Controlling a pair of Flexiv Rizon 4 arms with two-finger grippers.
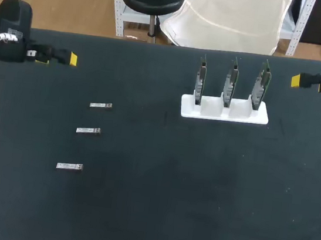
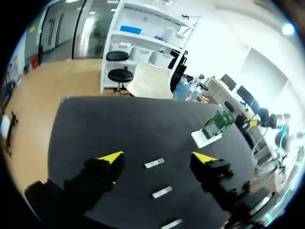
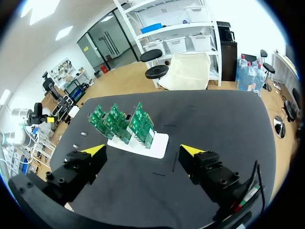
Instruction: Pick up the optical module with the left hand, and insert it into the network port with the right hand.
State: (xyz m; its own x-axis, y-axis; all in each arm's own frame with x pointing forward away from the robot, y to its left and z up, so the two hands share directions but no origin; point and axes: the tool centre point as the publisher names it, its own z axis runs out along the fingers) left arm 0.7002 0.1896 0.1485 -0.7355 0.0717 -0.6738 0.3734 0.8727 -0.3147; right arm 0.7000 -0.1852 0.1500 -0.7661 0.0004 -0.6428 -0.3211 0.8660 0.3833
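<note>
1. Left hand (image 1: 68,59) is hanging over the far edge of the table (image 1: 198,190), well to the left of the white holder (image 1: 209,111). Its fingers are standing wide apart and are gripping nothing.
2. In the left wrist view, the left hand (image 2: 157,156) is showing both yellow tips spread wide, with the holder (image 2: 200,139) lying far ahead and off to one side.
3. Right hand (image 1: 296,80) is hanging over the far edge of the table, just to the right of the holder. In the right wrist view, the right hand (image 3: 143,150) is also standing wide and holding nothing, with the holder (image 3: 159,145) lying directly ahead of it.
4. Three circuit boards (image 1: 230,85) are standing upright side by side in the holder. Their network ports are showing too small to make out.
5. Three optical modules are lying flat on the table in a loose column, well to the left of the holder and apart from each other:
   - far optical module (image 1: 101,105), roughly level with the holder;
   - middle optical module (image 1: 88,130), nearer the robot;
   - near optical module (image 1: 69,166), farthest from the holder.
6. No hand is touching any module.
</note>
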